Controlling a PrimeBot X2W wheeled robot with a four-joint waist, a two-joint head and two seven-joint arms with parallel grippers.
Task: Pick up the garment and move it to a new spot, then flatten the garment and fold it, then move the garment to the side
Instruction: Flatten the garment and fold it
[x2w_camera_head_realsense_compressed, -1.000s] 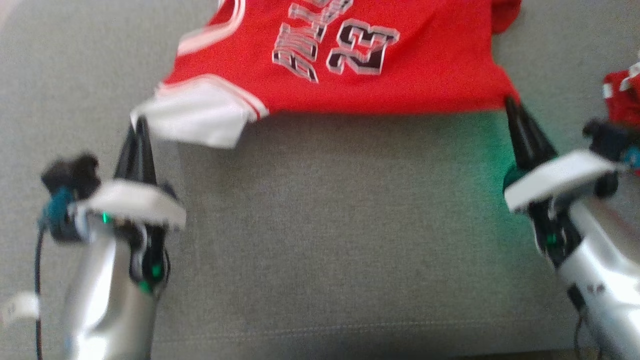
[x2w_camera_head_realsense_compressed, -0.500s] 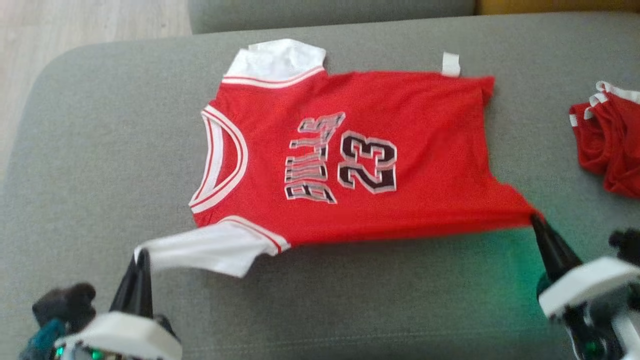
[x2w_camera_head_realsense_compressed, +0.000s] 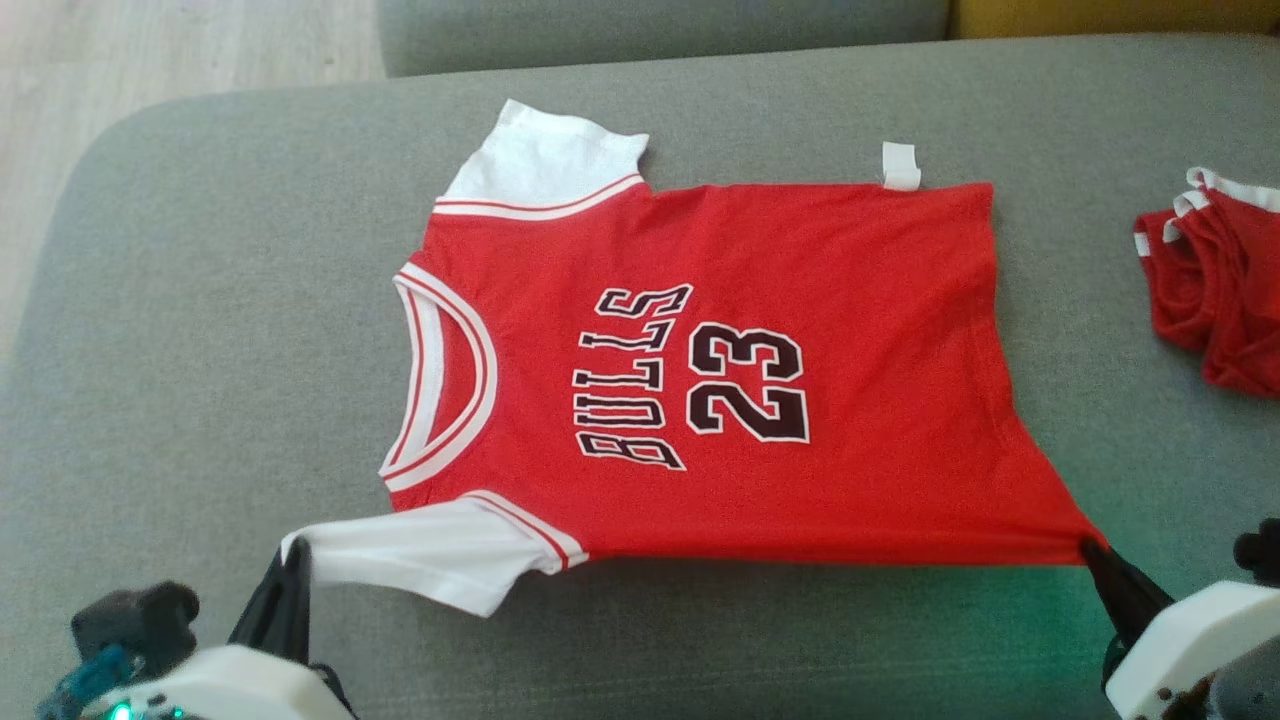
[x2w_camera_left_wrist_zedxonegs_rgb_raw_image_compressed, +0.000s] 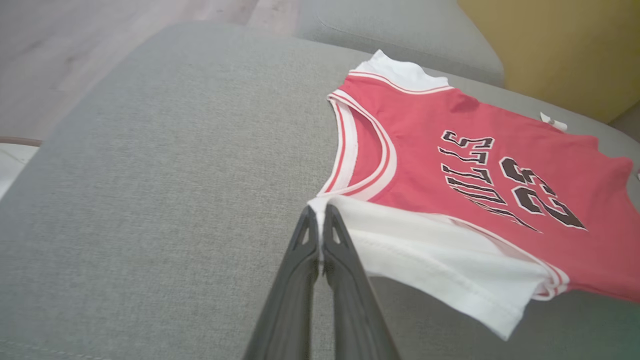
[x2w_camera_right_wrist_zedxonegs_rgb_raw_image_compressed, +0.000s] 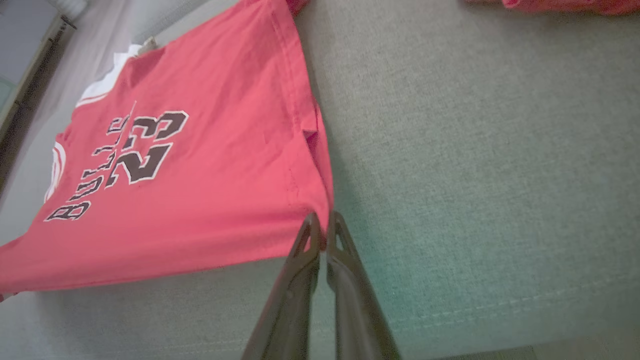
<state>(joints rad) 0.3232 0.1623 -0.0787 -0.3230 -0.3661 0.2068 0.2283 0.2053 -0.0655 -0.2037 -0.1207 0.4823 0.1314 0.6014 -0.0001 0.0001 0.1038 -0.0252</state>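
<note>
Red white-sleeved jersey (x2w_camera_head_realsense_compressed: 850, 300) has been drawn flatter and nearer me on the grey fabric cushion (x2w_camera_head_realsense_compressed: 200, 350). My left gripper (x2w_camera_head_realsense_compressed: 297, 552) is clamped on the near white sleeve's corner and my right gripper (x2w_camera_head_realsense_compressed: 1090, 548) on the near hem corner, with the edge between them taut. Cushion is bare to the left and on the near side. A crumpled red cloth (x2w_camera_head_realsense_compressed: 1220, 300) lies well apart to the right.

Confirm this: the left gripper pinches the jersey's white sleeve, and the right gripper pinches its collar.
Not the collar: the right wrist view shows the right gripper pinching the red hem corner of the jersey. The left gripper does pinch the white sleeve.
</note>
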